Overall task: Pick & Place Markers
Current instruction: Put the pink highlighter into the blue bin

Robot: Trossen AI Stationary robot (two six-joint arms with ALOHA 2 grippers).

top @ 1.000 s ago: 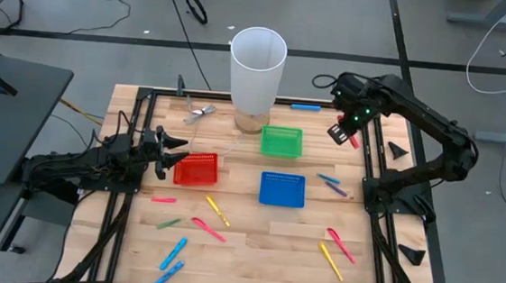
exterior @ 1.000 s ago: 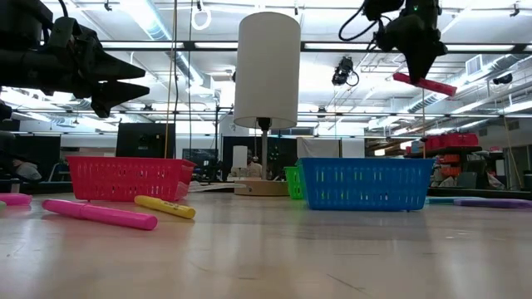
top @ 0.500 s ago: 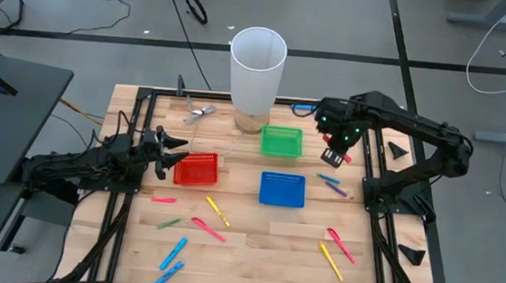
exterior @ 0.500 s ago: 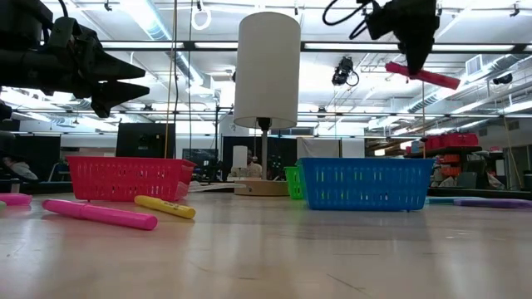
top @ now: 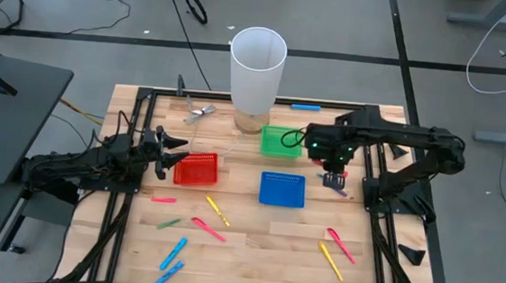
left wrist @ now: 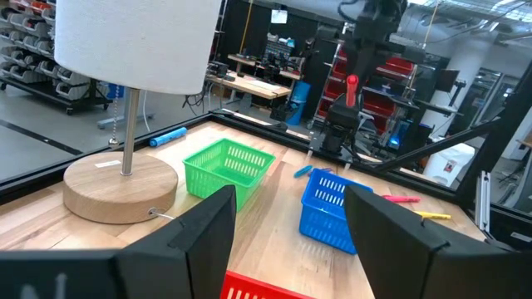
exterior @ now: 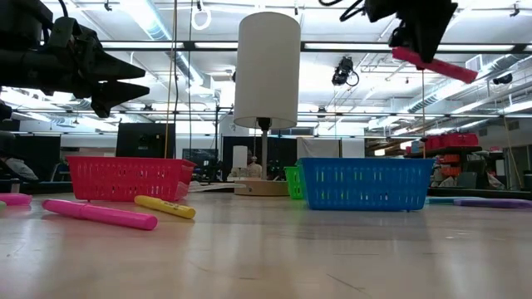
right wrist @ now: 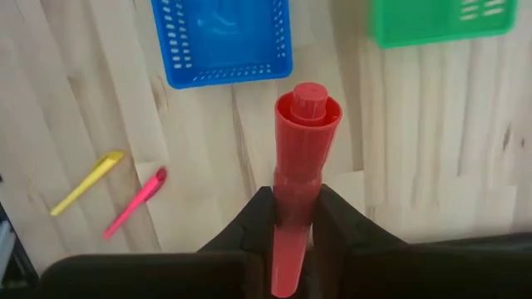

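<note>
1. The right gripper hangs high above the table at about 2 o'clock, to the right of the green basket and blue basket, jaws clamped on a red marker.
2. The left gripper hovers at 9 o'clock beside the red basket, jaws spread wide, holding nothing.

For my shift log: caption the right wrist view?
Right gripper shut on a red marker above the wooden table, blue basket and green basket ahead.

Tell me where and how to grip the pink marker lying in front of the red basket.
Grip the pink marker at mid-barrel, coming straight down from above: it lies flat on the table with bare wood on both long sides. Set the fingers across its length.
</note>
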